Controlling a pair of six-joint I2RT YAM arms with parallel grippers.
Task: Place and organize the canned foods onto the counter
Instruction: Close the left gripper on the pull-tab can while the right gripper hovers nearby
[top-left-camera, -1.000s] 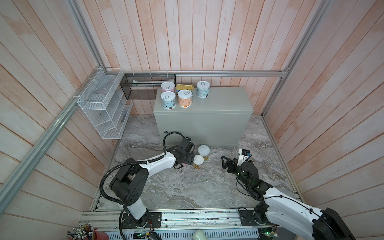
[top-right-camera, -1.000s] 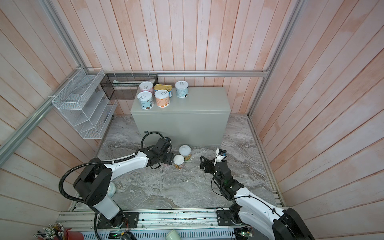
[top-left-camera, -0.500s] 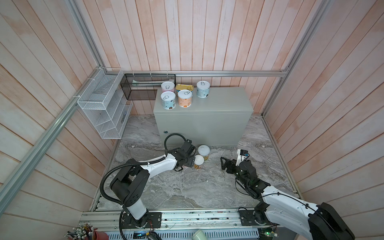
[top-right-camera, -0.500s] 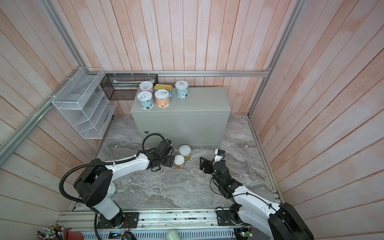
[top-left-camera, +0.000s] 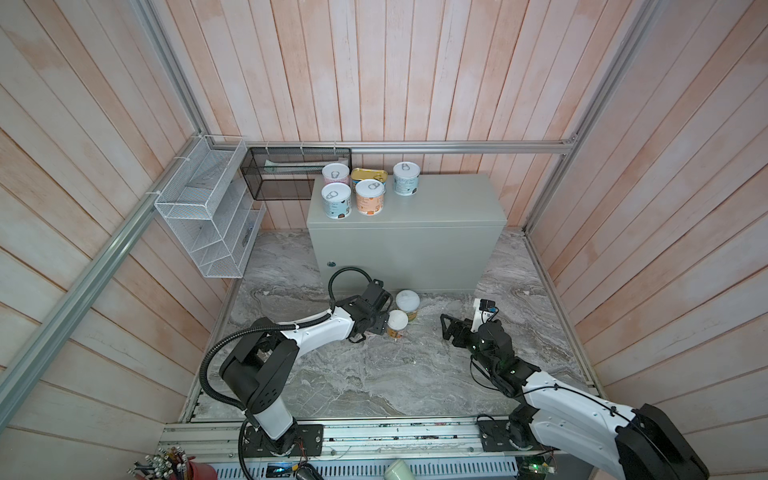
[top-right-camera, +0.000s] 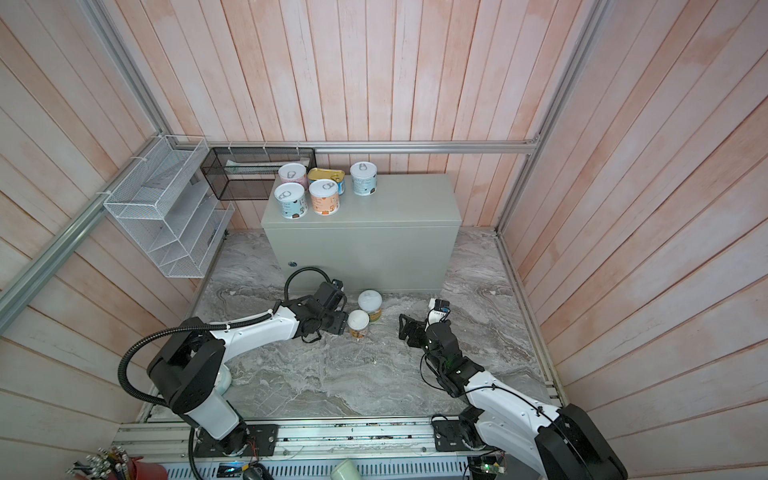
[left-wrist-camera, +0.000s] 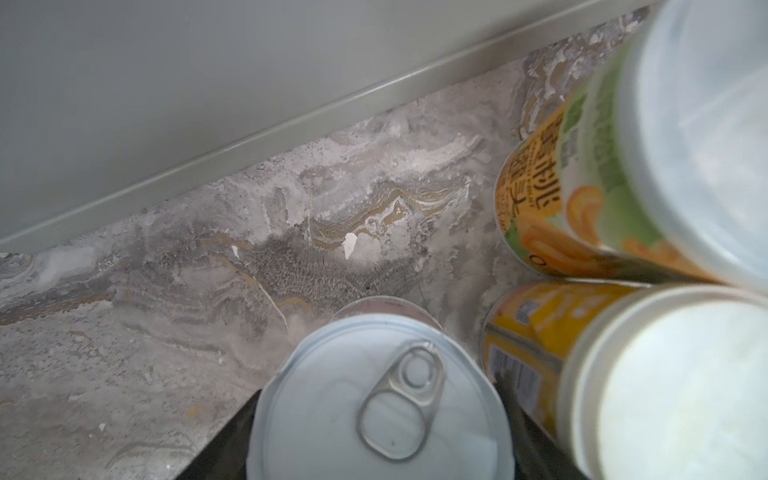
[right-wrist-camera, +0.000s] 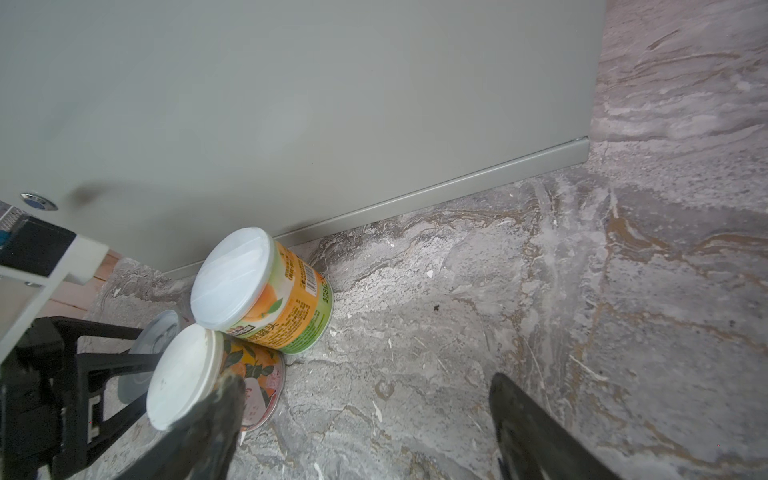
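Grey-green metal forms the desk (top-left-camera: 436, 208), and toward the left rear of its top four pastel round cans (top-left-camera: 336, 200) and a gold tin (top-left-camera: 368, 173) are grouped. Two white-lidded cans (top-left-camera: 406, 302) are stood right beside each other on the marble floor (top-left-camera: 374, 374), just before the desk front. Next to them a silver-lidded can (left-wrist-camera: 374, 399) is shown upright in the left wrist view, with the left jaws closed against both its sides. The right jaws are held wide apart and empty, low over the floor, to the right of those cans.
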